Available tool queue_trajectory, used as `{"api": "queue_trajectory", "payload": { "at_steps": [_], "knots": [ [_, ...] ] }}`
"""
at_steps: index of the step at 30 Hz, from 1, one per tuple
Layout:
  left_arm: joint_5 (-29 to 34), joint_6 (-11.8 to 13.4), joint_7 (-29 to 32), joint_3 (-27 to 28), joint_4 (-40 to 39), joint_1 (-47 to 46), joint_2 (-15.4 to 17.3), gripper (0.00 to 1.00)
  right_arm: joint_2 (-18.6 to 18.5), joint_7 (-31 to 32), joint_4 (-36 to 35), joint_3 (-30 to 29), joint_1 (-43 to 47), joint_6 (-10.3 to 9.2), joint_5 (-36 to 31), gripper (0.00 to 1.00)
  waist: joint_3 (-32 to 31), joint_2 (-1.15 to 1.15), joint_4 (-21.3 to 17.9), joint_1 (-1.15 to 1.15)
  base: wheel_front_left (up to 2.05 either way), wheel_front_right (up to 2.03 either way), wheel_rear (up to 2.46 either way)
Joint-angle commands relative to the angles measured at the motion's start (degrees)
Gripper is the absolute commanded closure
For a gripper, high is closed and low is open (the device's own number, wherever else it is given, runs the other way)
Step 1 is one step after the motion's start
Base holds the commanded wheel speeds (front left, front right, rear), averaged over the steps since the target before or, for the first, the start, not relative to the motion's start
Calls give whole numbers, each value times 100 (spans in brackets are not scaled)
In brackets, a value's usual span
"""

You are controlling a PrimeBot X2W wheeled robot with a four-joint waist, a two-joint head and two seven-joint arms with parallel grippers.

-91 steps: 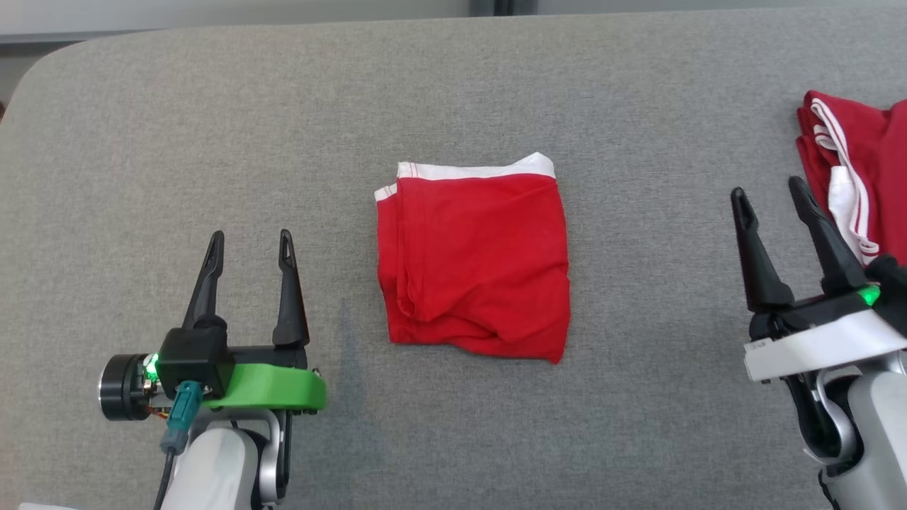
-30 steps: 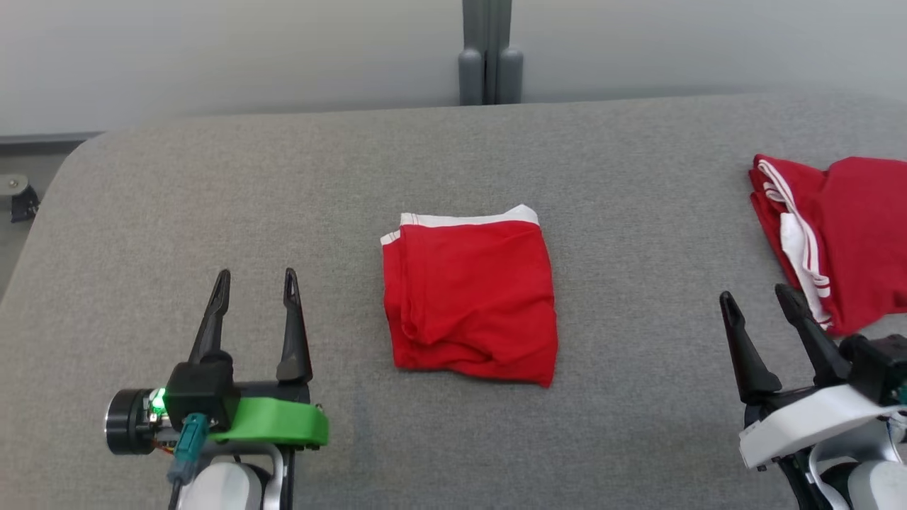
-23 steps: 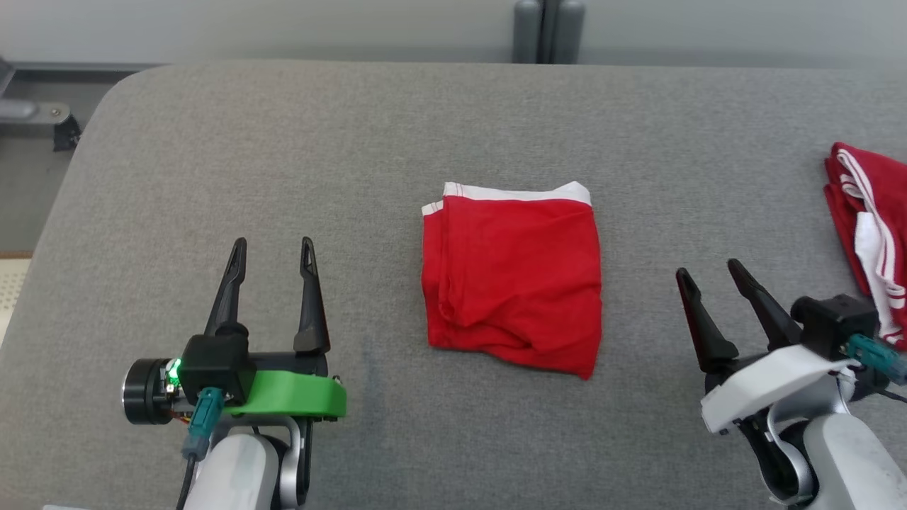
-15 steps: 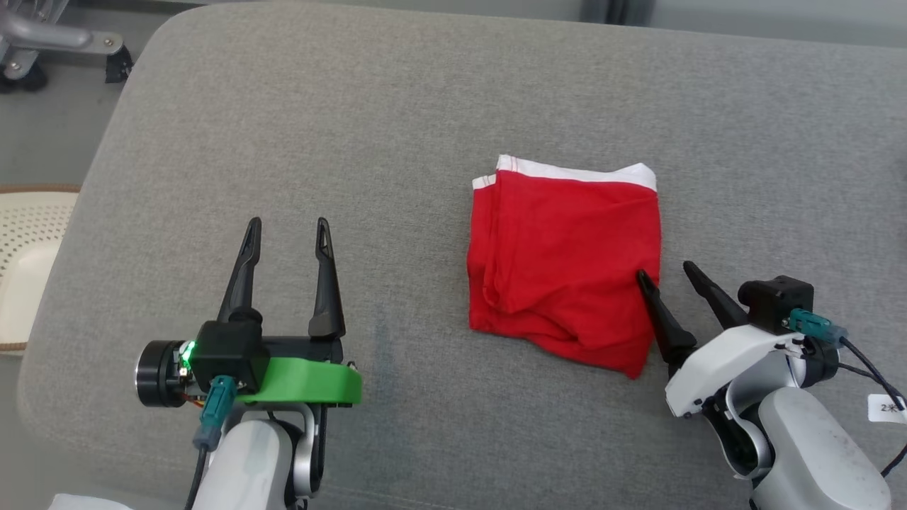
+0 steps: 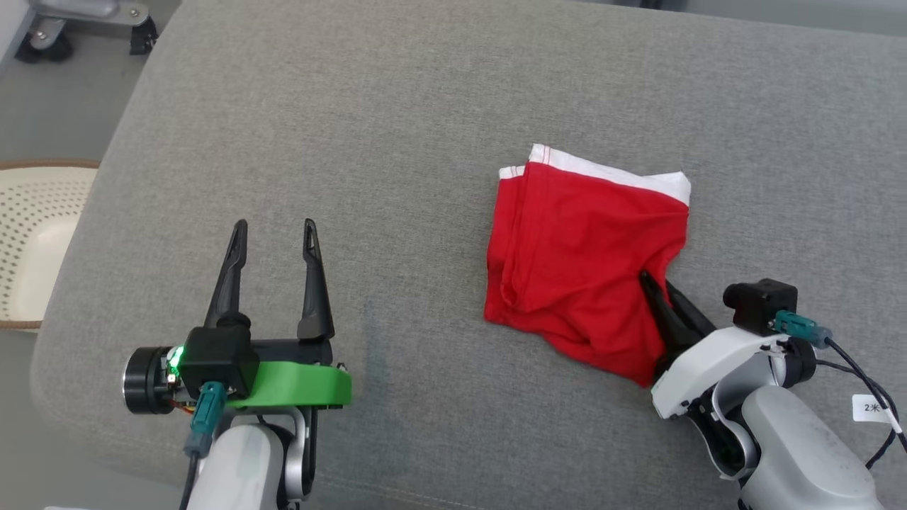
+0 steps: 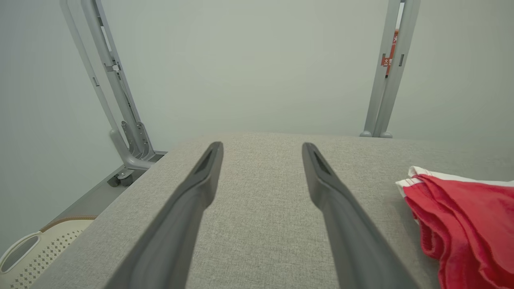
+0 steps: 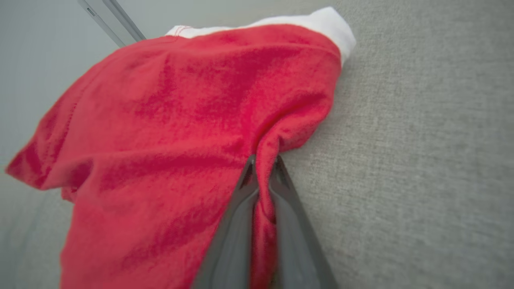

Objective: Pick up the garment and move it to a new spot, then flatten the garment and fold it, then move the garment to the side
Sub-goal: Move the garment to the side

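Note:
The garment [image 5: 577, 258] is a folded red cloth with a white waistband, lying right of centre on the grey padded surface [image 5: 397, 113]. My right gripper [image 5: 655, 282] is shut on the garment's right edge; in the right wrist view a pinched ridge of the garment [image 7: 168, 120] runs between the two dark fingers [image 7: 237, 216] of my right gripper [image 7: 263, 162]. My left gripper [image 5: 273, 234] stands open over bare fabric well to the garment's left. The left wrist view shows that left gripper [image 6: 261, 150] with a wide gap and the garment [image 6: 461, 216] off to its right.
A cream perforated basket [image 5: 32, 241] stands on the floor beyond the surface's left edge, also low in the left wrist view as a basket [image 6: 36, 257]. Grey metal frame legs [image 6: 120, 100] rise against the wall behind. The surface's rounded left corner lies near my left arm.
My right gripper has gone from open beside the garment to shut on its right edge, puckering the cloth. The head camera has swung left and down. The left gripper stays open.

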Motion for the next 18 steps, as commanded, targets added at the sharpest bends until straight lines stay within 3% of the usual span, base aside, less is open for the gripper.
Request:
{"api": "queue_trajectory", "payload": {
  "at_steps": [1, 11, 18],
  "knots": [
    [68, -5, -15, 69, -27, 107, 31, 0, -81, -26, 36, 102, 201, -2, 129, 100, -112, 0, -400, 0, 0, 0, 0],
    [195, -85, -15, 218, -127, 51, 92, 0, -751, -225, -63, 219, 363, -8, 661, 100, -25, 0, -1882, 0, 0, 0, 0],
    [262, -170, -15, 190, -46, -220, 114, 0, -1131, -244, -32, 395, 120, -6, 926, 100, 148, 0, -2522, 0, 0, 0, 0]
  ]
}}
